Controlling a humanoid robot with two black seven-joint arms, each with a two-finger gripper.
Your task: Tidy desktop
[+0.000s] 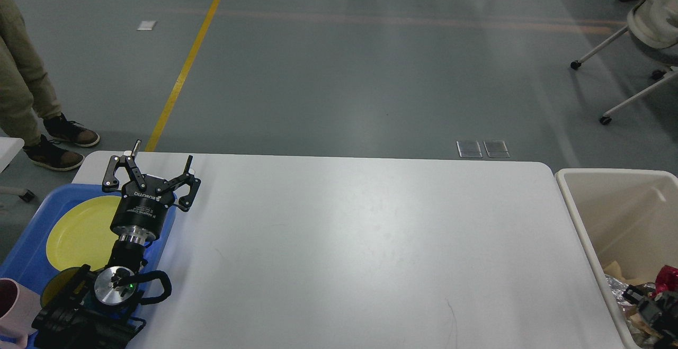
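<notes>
The white tabletop point(349, 243) with rounded corners lies before me on the grey floor point(339, 63). A blue tray point(32, 243) sits on its left edge, holding a yellow plate point(79, 232).

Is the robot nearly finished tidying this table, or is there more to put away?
Nearly finished, it seems. The desktop shows no loose items. A yellow plate sits in the blue tray, and crumpled rubbish lies in the beige bin. The left gripper hangs open and empty. The right gripper is low over the bin beside something red, grip unclear.
</notes>
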